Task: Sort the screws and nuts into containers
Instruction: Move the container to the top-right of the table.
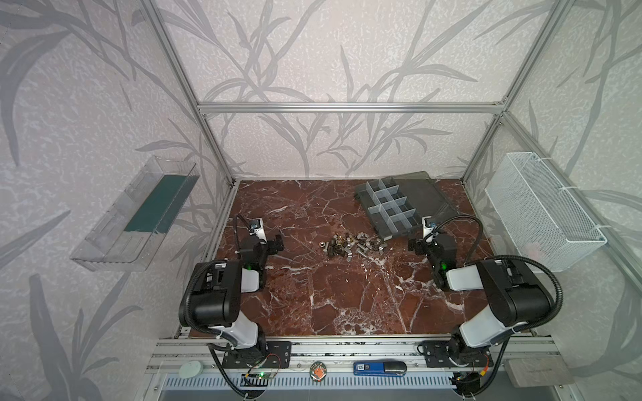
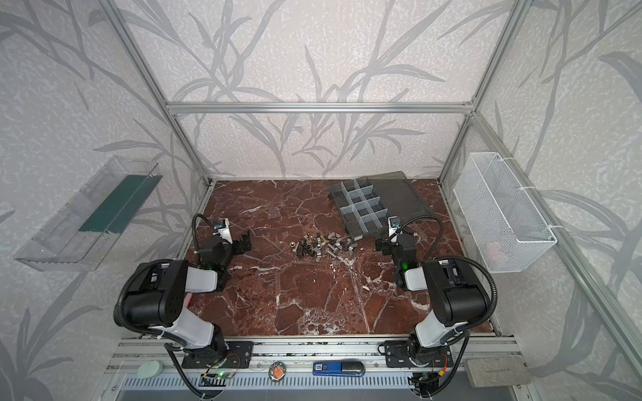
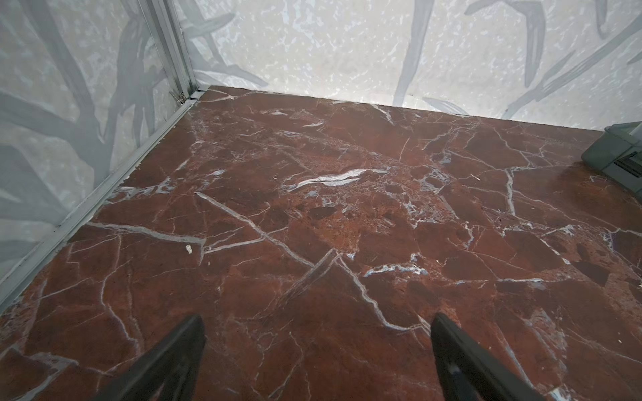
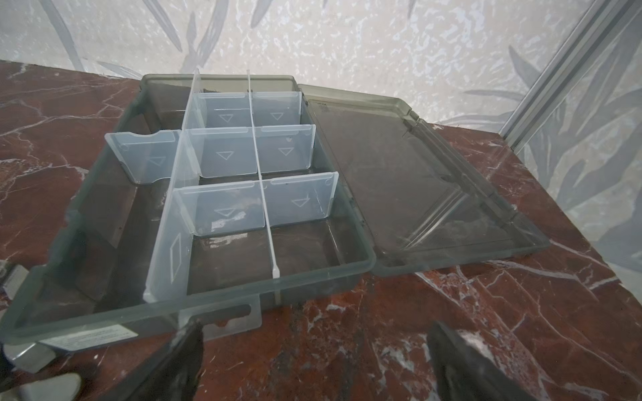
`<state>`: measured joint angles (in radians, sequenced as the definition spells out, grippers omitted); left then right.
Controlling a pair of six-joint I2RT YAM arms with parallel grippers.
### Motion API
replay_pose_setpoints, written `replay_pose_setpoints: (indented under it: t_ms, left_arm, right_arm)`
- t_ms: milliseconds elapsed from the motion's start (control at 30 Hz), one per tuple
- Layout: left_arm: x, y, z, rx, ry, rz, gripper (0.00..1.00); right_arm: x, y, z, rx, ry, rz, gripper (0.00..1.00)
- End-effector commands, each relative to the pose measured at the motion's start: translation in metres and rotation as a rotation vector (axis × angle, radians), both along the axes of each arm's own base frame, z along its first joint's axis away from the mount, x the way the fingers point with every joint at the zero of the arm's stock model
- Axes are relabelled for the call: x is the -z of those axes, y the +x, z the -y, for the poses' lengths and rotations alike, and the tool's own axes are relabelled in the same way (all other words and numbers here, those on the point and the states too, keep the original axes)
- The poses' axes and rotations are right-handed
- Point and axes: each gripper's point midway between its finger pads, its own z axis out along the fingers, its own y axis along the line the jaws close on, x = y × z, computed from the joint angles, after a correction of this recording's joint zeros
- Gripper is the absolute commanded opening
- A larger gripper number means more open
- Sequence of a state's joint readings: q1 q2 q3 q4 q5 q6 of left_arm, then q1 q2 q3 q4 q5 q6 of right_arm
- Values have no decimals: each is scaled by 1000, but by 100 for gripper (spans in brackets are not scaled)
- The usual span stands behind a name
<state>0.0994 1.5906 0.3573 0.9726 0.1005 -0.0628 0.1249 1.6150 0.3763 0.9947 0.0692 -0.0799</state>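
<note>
The screws and nuts (image 1: pixel 351 244) (image 2: pixel 323 244) lie in one loose pile of silver, dark and brass pieces at the middle of the red marble table. The containers are the divided compartments of a dark grey organizer box (image 1: pixel 389 208) (image 2: pixel 364 205) (image 4: pixel 312 274) at the back right, with its smoky lid (image 4: pixel 399 180) folded flat open. No fastener shows in any compartment. My left gripper (image 1: pixel 276 243) (image 3: pixel 318 317) hangs open left of the pile over bare marble. My right gripper (image 1: pixel 415 244) (image 4: pixel 315 324) hangs open right of the pile, just in front of the box.
A clear wall bin with a green strip (image 1: pixel 135 215) hangs on the left wall. A white wire basket (image 1: pixel 542 208) hangs on the right wall. Aluminium frame posts stand at the table's back corners. One corner of the box (image 3: pixel 618 156) shows in the left wrist view.
</note>
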Motion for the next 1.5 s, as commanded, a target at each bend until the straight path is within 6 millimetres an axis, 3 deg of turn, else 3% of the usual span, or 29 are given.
replay_pose_setpoints:
  t_ms: [0,900,1033,1133,1267,1367,1467]
  left_arm:
    - [-12,2,-1,9,8,37,99]
    - [-14,-1,-1,37,-21,62,99]
    - [-18,-4,-9,-16,-26,87,99]
    - [-34,-20,-26,-133,-17,142,99]
    - [-65,-34,-22,-145,3,158,99]
    - [-86,-46,-32,-270,-169,182,99]
    - [-109,-42,-18,-225,-360,267,99]
  right_arm:
    - [-7,-1,0,-4,-5,17,99]
    - [-7,-1,1,0,-5,18,99]
    - [-10,-3,20,116,-1,33,99]
    - [-18,-7,31,180,8,34,99]
    - [-46,-16,47,278,-2,57,99]
    - [-64,-33,64,393,35,33,99]
    - [-82,-59,78,531,256,68,99]
